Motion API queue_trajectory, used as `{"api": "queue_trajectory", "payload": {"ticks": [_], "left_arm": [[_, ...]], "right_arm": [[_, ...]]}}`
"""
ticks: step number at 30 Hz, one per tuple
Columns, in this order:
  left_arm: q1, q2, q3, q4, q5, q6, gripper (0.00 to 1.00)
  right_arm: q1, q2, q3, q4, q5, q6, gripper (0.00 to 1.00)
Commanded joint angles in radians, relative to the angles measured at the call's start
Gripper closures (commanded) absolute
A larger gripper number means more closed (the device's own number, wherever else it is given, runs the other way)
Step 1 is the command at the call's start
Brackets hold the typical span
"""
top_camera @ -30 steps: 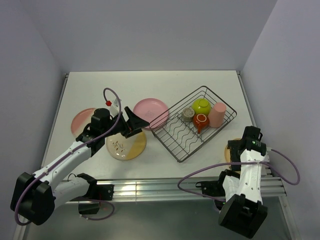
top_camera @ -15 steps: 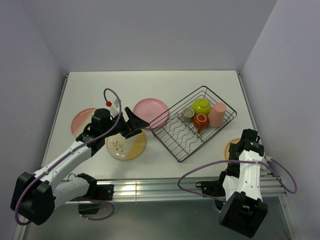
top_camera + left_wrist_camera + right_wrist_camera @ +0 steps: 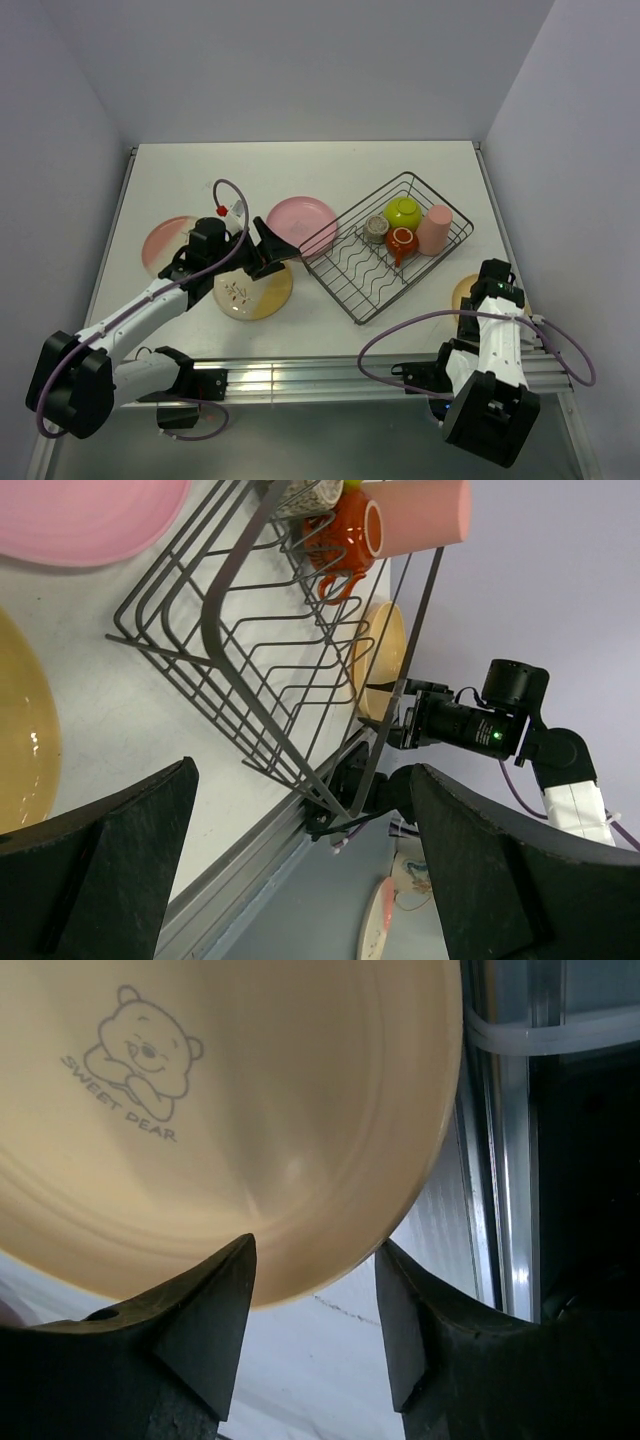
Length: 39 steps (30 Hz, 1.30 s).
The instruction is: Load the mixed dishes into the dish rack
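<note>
The black wire dish rack [image 3: 363, 262] stands right of centre and holds a lime-green bowl [image 3: 403, 212], a salmon cup [image 3: 436, 229], a red-brown mug [image 3: 402, 243] and a small grey cup [image 3: 375, 230]. A pink plate [image 3: 302, 220] lies at its left corner. A second pink plate [image 3: 160, 242] and the twig-patterned plate [image 3: 252, 292] lie further left. My left gripper [image 3: 283, 252] is open and empty, between the twig plate and the rack [image 3: 260, 650]. My right gripper [image 3: 315, 1300] is open, its fingers either side of the rim of a cream-yellow bear-printed plate [image 3: 230, 1110].
The yellow plate [image 3: 462, 292] lies close to the table's near right edge, by the metal rail [image 3: 330, 375]. Grey walls enclose the table on three sides. In the left wrist view the right arm [image 3: 480, 725] shows beyond the rack.
My right wrist has come down closer to the yellow plate at the near edge. My left gripper has come down slightly.
</note>
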Motion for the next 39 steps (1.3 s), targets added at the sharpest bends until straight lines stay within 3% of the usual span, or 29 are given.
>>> {"api": "queue_trajectory", "payload": {"ticks": [1,3,6,7,9,18,26,39], "left_arm": [[-0.004,0.016,-0.007,0.052,0.024,0.016,0.06],[-0.003,0.018,-0.009,0.053,0.022,0.019,0.06],[-0.003,0.013,-0.018,0.056,0.014,0.016,0.06],[-0.004,0.015,-0.018,0.058,0.014,0.014,0.06],[-0.003,0.016,-0.018,0.053,0.013,0.016,0.06],[-0.003,0.010,0.016,0.012,-0.005,0.031,0.07],[-0.004,0.026,0.040,-0.002,-0.010,0.030,0.07],[-0.006,0.059,0.122,-0.048,-0.001,0.065,0.07]], "right_arm": [[0.015,0.006,-0.020,0.043,0.074,0.018,0.42],[0.022,0.012,-0.029,0.057,0.083,0.018,0.47],[0.029,0.023,-0.036,0.073,0.091,0.008,0.76],[0.031,0.023,-0.036,0.076,0.091,0.001,0.90],[0.035,0.015,-0.028,0.072,0.086,-0.001,1.00],[0.166,-0.187,0.128,-0.103,0.192,0.039,1.00],[0.178,-0.288,0.312,-0.255,0.249,-0.028,1.00],[0.180,-0.242,0.702,-0.322,0.250,-0.286,1.00]]}}
